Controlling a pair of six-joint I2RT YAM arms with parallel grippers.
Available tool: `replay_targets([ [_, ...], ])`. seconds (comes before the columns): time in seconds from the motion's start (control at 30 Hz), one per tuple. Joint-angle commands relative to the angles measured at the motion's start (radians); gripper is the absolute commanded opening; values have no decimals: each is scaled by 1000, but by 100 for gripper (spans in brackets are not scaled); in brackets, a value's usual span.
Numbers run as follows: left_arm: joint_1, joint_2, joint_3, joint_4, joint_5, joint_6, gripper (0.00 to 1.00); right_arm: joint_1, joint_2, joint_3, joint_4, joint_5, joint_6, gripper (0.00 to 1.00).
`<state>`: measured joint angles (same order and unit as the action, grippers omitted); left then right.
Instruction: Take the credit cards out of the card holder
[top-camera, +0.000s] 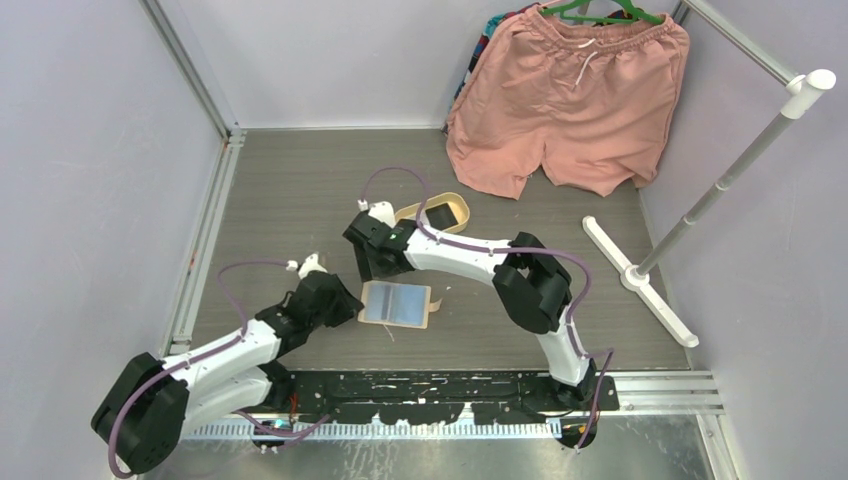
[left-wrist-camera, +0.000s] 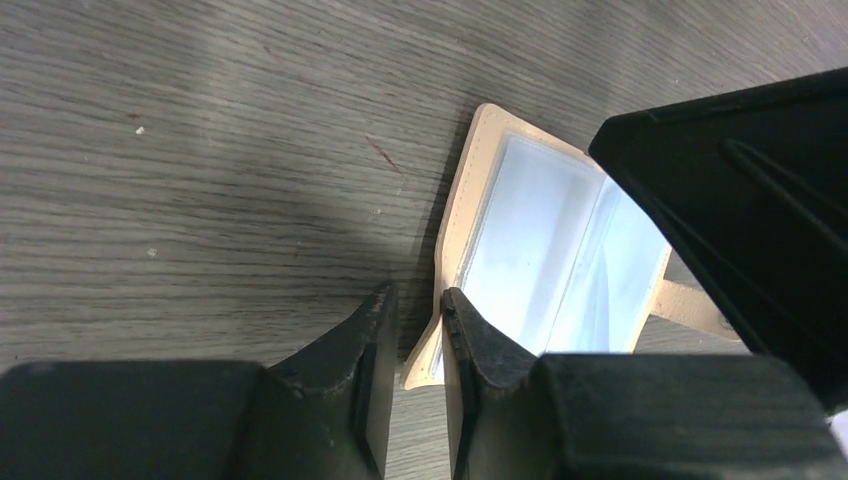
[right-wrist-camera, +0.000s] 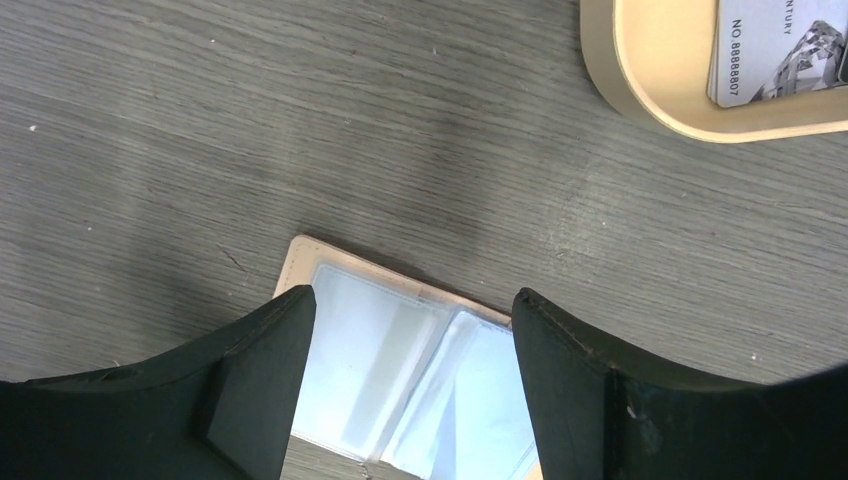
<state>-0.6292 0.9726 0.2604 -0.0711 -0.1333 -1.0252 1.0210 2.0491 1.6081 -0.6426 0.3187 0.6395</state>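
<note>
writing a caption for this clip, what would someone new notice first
The pink shorts hanging at the far right corner stand out. In the middle, the card holder lies open, pale blue pockets up, with the left gripper at its left edge and the open right gripper above its far edge. Just beyond, a cream tray holds a dark card.
</note>
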Motion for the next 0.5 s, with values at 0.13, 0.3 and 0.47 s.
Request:
replay_targets([
  [0.13, -3, -24, -81, 17, 40, -25, 16, 44, 28, 70, -40, 25, 42, 77],
  [0.3, -3, -28, -96, 36, 57, -27, 0, 67, 65, 102, -58, 19, 49, 77],
  [0.47, -3, -56, -97, 21, 53, -26, 0, 75, 97, 135, -91, 27, 48, 77],
])
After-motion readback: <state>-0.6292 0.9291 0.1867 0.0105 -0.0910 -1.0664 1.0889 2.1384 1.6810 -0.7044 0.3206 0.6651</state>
